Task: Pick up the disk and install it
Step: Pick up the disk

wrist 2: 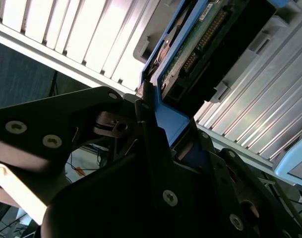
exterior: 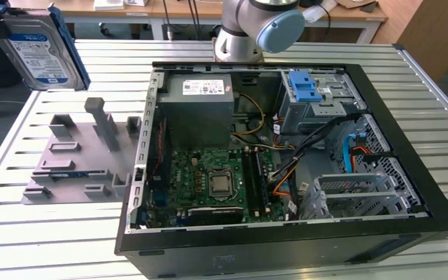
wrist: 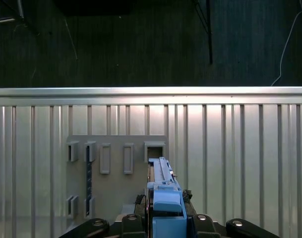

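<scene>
The disk [exterior: 41, 52] hangs in the air at the exterior view's upper left, above the table's far corner, with its blue-and-white label facing the camera and a blue frame along its edges. In the first wrist view the disk [wrist: 162, 183] is seen edge-on over the grey holder plate [wrist: 116, 198]. My gripper [wrist: 165, 220] is shut on its blue frame. The second wrist view shows the black fingers [wrist 2: 146, 119] clamping the frame, with the disk's [wrist 2: 200, 44] circuit side beyond them.
An open black computer case [exterior: 286, 239] lies on the slatted metal table [exterior: 53, 245], showing a motherboard [exterior: 216, 181], a grey power supply [exterior: 200, 105] and a blue-latched drive bay [exterior: 305, 87]. The grey holder plate [exterior: 76, 163] sits beside the case. The arm's base [exterior: 247, 29] stands behind.
</scene>
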You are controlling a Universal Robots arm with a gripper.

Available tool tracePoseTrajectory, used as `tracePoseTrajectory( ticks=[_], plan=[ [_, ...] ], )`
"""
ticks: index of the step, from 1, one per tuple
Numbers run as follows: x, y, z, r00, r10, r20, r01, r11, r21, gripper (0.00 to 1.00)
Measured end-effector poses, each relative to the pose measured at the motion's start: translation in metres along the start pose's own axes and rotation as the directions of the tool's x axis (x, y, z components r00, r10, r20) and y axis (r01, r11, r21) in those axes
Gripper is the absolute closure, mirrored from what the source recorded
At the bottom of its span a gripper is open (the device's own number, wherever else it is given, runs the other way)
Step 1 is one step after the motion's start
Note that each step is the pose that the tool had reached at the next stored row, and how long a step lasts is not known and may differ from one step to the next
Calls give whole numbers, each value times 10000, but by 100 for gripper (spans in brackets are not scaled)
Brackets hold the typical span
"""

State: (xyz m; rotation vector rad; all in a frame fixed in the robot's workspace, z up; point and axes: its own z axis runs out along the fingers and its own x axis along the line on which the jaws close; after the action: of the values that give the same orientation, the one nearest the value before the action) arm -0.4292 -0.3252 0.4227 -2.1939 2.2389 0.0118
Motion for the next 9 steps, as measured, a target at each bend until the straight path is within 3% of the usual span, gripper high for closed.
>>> tracePoseTrajectory(
  ticks=[9],
  plan=[
    [-1, 0, -63, 10000, 0, 0, 0, 10000, 0, 64]
  ],
)
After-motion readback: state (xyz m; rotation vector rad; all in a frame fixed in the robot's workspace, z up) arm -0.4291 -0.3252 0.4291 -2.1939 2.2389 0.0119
